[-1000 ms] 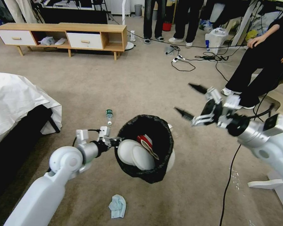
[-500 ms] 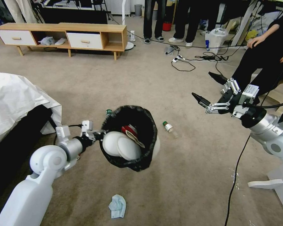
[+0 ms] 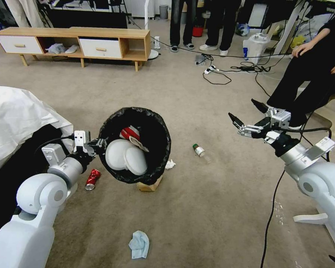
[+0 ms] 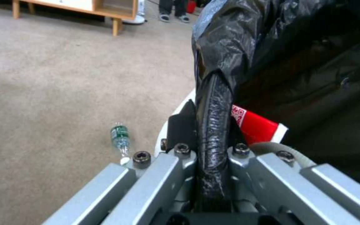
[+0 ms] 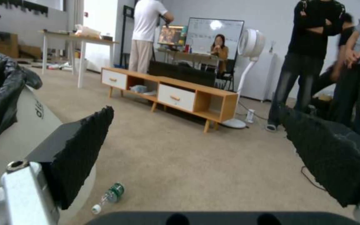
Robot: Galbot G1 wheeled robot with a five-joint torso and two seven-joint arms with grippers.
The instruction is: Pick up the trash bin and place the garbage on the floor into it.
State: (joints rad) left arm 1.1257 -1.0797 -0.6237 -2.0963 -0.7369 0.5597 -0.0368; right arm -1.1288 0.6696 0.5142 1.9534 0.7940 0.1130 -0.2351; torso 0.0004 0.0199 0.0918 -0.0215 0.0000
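The trash bin (image 3: 136, 145) is held clear of the floor (image 3: 219, 208) by the left gripper (image 3: 96, 143), whose fingers are clamped on the bag-lined rim at the bin's left side; in the left wrist view the black bag (image 4: 213, 125) is seen pinched between the two closed fingers. The bin is tilted, its mouth turned up and toward the head camera, so its long axis runs from the mouth down and away. Inside it, white round pieces (image 3: 124, 160) and a red wrapper (image 3: 129, 133) are seen.

The rest is placed relative to the bin. A crushed red can (image 3: 92, 179) lies on the carpet just below the gripped rim, to the bin's left. A brown paper bag (image 3: 149, 185) and a white tissue (image 3: 170, 164) lie at the bin's lower right edge. A bottle with a green cap (image 3: 201, 152) lies further right, its cap pointing up-left toward the bin. A blue mask (image 3: 139, 243) lies well below the bin. The right gripper (image 3: 248, 116) is held in the air well to the bin's right, its fingers spread wide and holding nothing.
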